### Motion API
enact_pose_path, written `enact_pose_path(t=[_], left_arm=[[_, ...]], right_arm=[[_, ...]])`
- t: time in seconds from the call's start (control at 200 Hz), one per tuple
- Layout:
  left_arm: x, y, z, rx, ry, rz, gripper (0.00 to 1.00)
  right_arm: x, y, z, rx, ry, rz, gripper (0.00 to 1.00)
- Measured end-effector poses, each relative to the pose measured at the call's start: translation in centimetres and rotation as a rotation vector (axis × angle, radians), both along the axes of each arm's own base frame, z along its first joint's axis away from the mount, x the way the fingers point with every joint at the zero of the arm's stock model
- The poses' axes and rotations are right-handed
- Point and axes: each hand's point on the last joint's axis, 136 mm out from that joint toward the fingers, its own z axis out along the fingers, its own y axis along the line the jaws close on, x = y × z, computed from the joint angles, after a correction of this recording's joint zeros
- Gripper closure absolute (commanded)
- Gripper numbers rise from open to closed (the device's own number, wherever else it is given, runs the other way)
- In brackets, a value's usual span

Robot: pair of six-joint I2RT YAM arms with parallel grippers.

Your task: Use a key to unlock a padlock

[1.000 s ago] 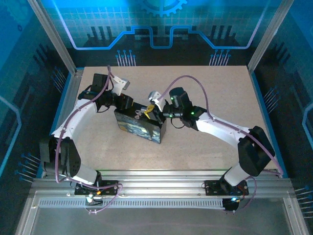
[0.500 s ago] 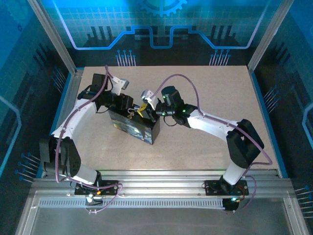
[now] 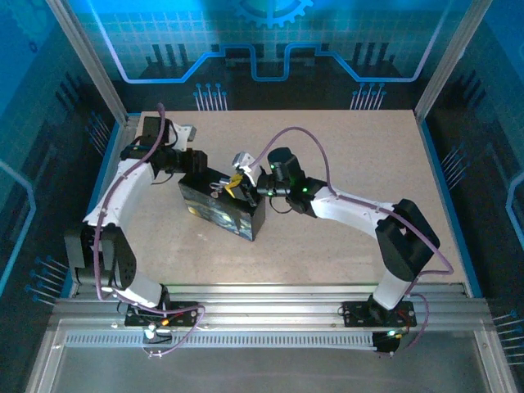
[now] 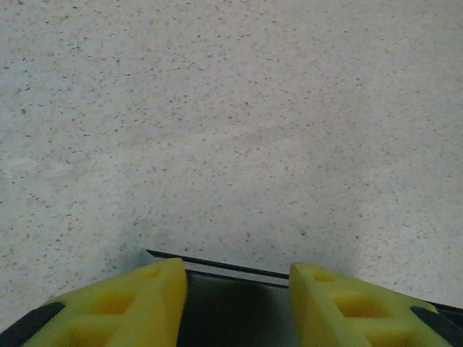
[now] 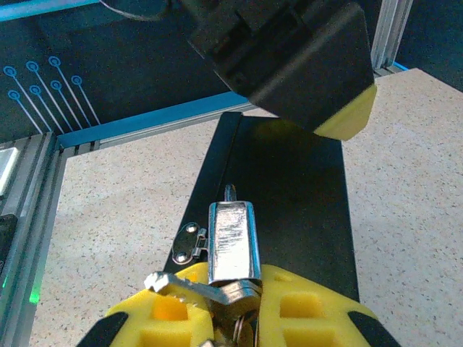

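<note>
Padlock [image 5: 231, 235] on black box [image 5: 289, 195], key [image 5: 184, 284] clamped in right pincer [image 5: 233, 278]; left pincer [image 4: 235, 269] apart at box's ten o'clock.

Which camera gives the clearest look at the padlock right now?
The right wrist view: the padlock sits close and sharp against the black box, its lower end between the fingers of the right gripper. From the top external view it is just a tiny glint on the box beside that gripper.
</note>
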Motion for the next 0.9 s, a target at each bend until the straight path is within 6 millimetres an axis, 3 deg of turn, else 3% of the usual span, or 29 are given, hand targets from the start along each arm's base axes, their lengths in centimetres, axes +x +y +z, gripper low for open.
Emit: enact_pose_path(t=[0.48, 0.735, 0.895], left_arm=[[0.3, 0.1, -0.1, -0.032, -0.003, -0.003, 0.60], [0.5, 0.4, 0.3, -0.045, 0.000, 0.026, 0.53], [0.1, 1.1, 0.4, -0.042, 0.038, 0.067, 0.51]], right_arm=[[-0.2, 1.6, -0.7, 0.016, -0.037, 0.025, 0.96], [0.2, 1.7, -0.8, 0.060, -0.029, -0.008, 0.99], [1.1, 1.5, -1.8, 0.079, 0.042, -0.083, 0.99]])
